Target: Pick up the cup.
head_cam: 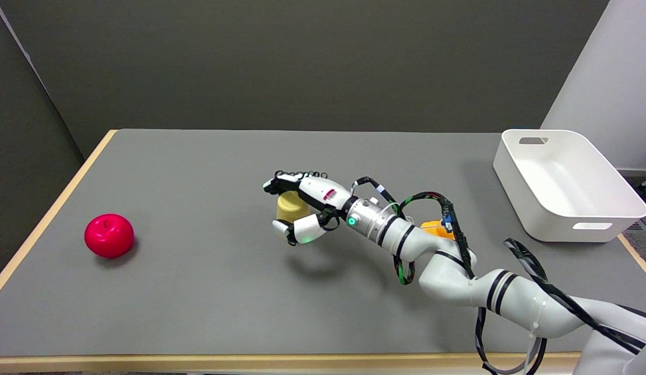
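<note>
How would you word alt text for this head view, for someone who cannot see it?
A white robot arm reaches in from the lower right, its right hand holding a small yellow cup above a grey table. A red apple sits far left, a white bin at the right edge, and an orange object shows partly behind the arm.

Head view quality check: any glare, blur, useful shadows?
Head view: sharp, evenly lit, no glare; soft shadow on the table sits below and apart from the robot hand and cup, suggesting they're lifted; apple casts a small contact shadow.
</note>
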